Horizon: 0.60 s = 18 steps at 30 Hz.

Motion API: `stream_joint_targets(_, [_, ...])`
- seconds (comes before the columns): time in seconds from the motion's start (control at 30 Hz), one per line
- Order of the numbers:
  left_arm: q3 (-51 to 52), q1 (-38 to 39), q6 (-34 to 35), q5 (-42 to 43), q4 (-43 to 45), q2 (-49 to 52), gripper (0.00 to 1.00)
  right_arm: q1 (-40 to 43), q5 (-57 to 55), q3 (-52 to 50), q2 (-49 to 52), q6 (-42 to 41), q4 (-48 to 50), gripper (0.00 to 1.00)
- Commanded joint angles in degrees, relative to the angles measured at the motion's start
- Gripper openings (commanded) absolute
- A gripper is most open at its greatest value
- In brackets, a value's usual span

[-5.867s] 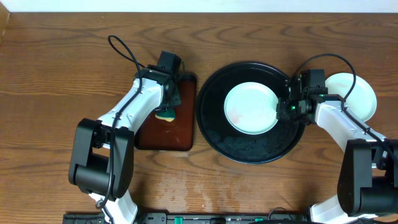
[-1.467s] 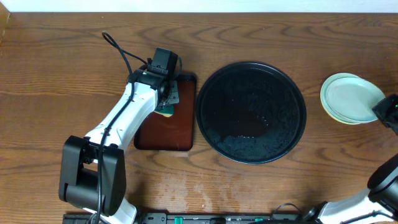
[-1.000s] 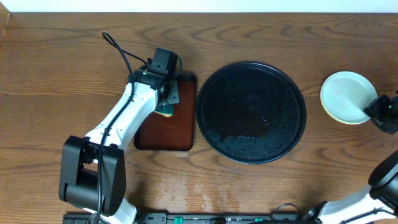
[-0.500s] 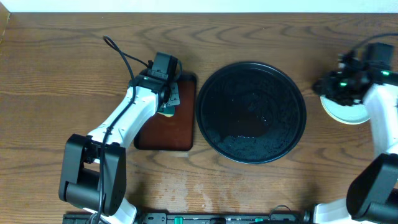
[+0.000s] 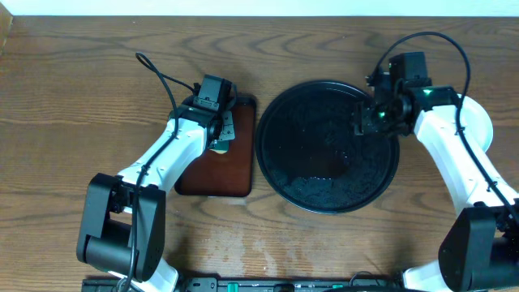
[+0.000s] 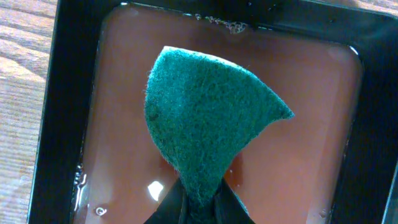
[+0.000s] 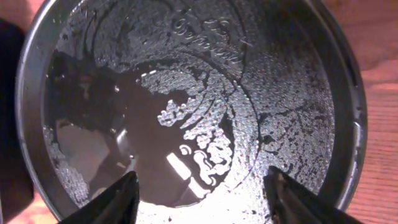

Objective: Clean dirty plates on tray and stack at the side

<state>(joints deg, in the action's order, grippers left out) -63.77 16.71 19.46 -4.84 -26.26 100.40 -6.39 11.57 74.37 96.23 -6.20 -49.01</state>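
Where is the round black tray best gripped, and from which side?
I would grip the black tray by its raised rim at the right edge, coming from above with the right gripper, one finger inside, one outside. Its floor is flat and wet; only the thin upright rim offers a hold.

Sponge (image 6: 208, 118) is pinched in the left gripper (image 5: 220, 134), right above the small tray (image 5: 215, 180). The round tray (image 5: 324, 191) is just to that gripper's right, with the right gripper (image 5: 369, 122) above its right part. The plates (image 5: 483, 130) are stacked on the table (image 5: 81, 81) further right of it, partly behind the arm.
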Motion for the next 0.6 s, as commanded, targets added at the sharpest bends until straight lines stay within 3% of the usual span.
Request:
stream_joint_targets(0.0, [1.4,-0.04,-0.35,-0.55,1.29,-0.39,0.08,-0.81,-2.78,-0.57,0.33,0.74,-0.04,0.66])
stream_joint_targets(0.2, [2.91,-0.04,-0.35,-0.55,4.52,-0.2,0.08,-0.83,-2.75,-0.66,0.33,0.72,-0.04,0.77])
stream_joint_targets(0.27, [2.91,-0.04,-0.35,-0.55,4.55,0.04,0.08,-0.83,-2.75,-0.68,0.33,0.72,-0.09,0.88])
stream_joint_targets(0.3, [2.91,-0.04,-0.35,-0.55,4.55,0.13,0.08,-0.83,-2.75,-0.66,0.33,0.72,-0.11,0.99])
stream_joint_targets(0.57, [2.91,-0.02,-0.35,-0.52,4.52,0.24,0.08,-0.83,-2.75,-0.66,0.33,0.72,-0.09,0.99])
